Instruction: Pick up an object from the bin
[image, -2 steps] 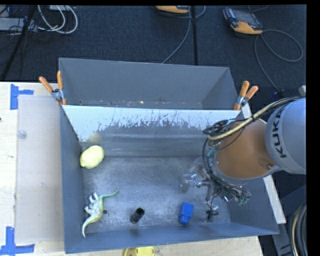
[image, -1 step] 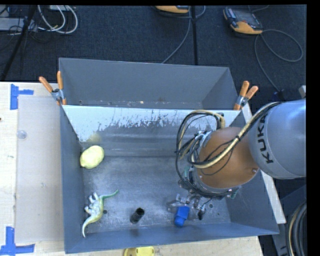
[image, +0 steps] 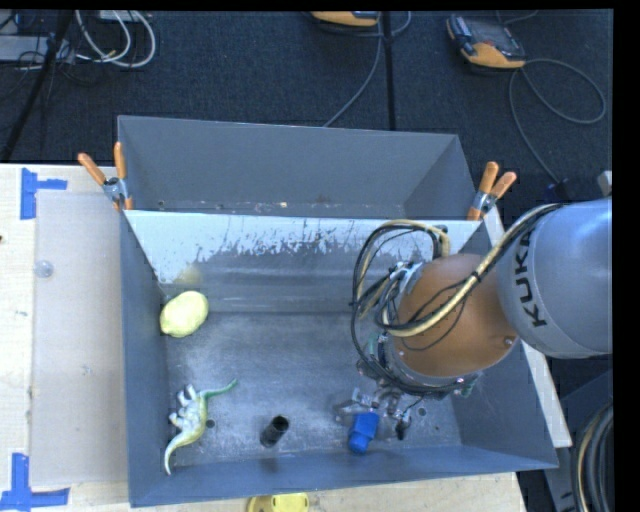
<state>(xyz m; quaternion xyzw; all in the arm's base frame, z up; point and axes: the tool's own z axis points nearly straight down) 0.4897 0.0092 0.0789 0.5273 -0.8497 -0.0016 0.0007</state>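
Blue plastic cylinder (image: 361, 432) lies by the near wall of the bin (image: 300, 170), right of centre. Gripper (image: 380, 414) is low, right over it, touching or nearly; can't tell whether it's open or closed. 1 black cap (image: 274, 430) and 1 green-white dinosaur (image: 190, 420) sit left. Yellow lump (image: 184, 313) lies further back.

A small bright blue piece (image: 362, 432), short and stubby like a cap or a little cylinder, lies low in the grey metal bin (image: 290, 350). It is in the bin's near right part, close to the foot of the bin's near wall, and stands slightly tilted. Whether it rests on the bin's floor cannot be told.
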